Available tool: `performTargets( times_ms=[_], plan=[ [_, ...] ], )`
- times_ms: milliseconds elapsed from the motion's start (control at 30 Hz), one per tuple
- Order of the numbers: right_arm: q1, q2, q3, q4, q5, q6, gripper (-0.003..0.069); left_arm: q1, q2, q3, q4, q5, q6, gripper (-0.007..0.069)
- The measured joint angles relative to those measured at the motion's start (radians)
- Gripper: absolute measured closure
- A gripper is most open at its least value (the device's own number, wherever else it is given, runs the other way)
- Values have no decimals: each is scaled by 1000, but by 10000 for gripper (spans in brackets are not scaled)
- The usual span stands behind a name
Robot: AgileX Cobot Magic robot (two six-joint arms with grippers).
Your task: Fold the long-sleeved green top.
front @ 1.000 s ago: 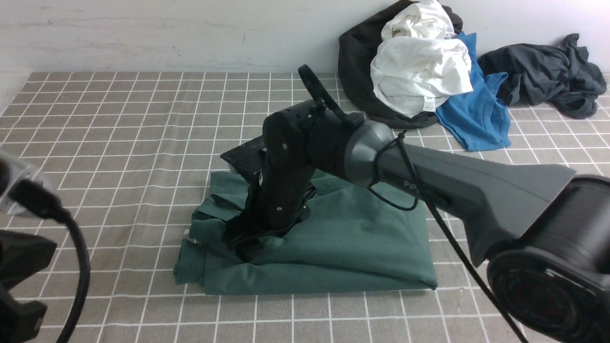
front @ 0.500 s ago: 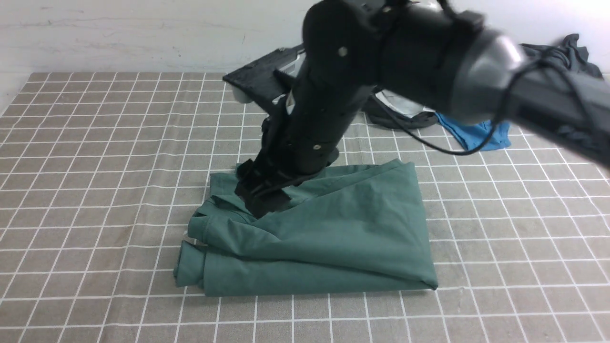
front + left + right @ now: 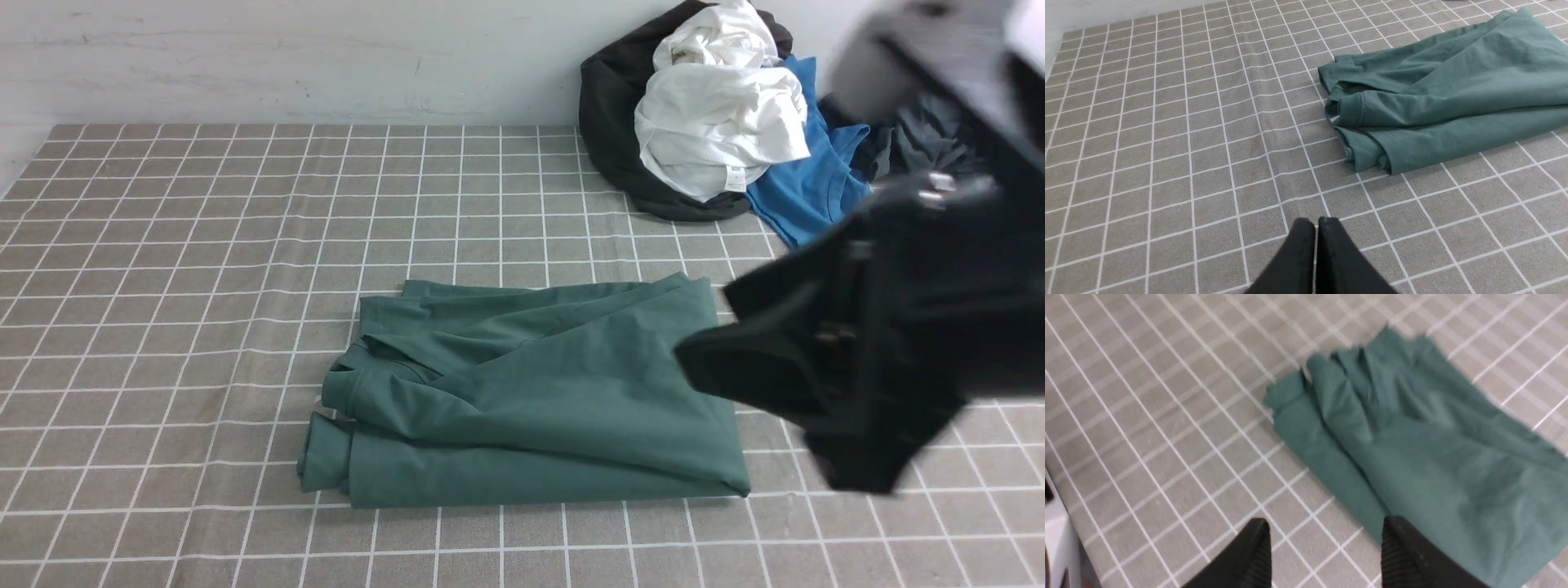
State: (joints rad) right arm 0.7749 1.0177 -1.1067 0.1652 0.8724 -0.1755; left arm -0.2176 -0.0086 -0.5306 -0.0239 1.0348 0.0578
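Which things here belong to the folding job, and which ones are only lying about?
For the job:
green top
right hand, open
left hand, shut

Lying about:
white shirt
blue shirt
black garment
dark grey garment

One green long-sleeved top (image 3: 531, 400), folded on one checked tablecloth (image 3: 204, 245). Two grippers: left gripper (image 3: 1316, 222), right gripper (image 3: 1327, 535). In the far pile: one white garment (image 3: 718, 122), one blue garment (image 3: 816, 196), one black garment (image 3: 608, 106), one dark grey garment (image 3: 922, 147).
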Motion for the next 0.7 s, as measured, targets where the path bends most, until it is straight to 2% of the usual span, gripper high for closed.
performTargets(
  times_ms=[100,133,167,267,333,500,700],
  plan=[
    [0,-251,188,0,-132,20,403,0,0,0,0,3,0,631],
    [0,-264,197,0,-139,23,410,0,0,0,0,3,0,631],
    [0,-376,272,-5,-191,42,480,0,0,0,0,4,0,631],
    [0,-507,352,-36,-241,65,606,0,0,0,0,6,0,631],
    [0,-575,391,-68,-255,70,645,0,0,0,0,6,0,631],
    [0,-706,477,-165,-262,76,671,0,0,0,0,6,0,631],
    [0,-789,508,-151,-226,92,673,0,0,0,0,6,0,631]
  ],
)
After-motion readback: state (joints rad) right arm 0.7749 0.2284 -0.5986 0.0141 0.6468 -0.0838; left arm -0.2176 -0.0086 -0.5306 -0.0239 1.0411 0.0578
